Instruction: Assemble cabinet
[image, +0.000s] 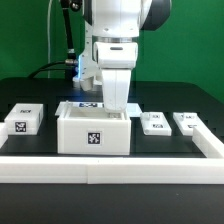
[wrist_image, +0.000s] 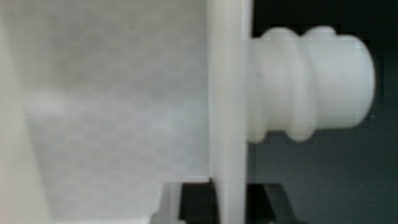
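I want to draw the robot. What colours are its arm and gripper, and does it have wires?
The arm is mostly white and rounded, with dark parts at its joints. The gripper is a white boxy block. In the wrist view its fingertips look black. A black cable runs beside the arm, and a small blue light glows at the arm's base. No writing shows.

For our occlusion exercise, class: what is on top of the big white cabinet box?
The robot's hand hangs at the top of the cabinet, near its rear. The front wall hides the fingertips and interior, so the grip is unclear.
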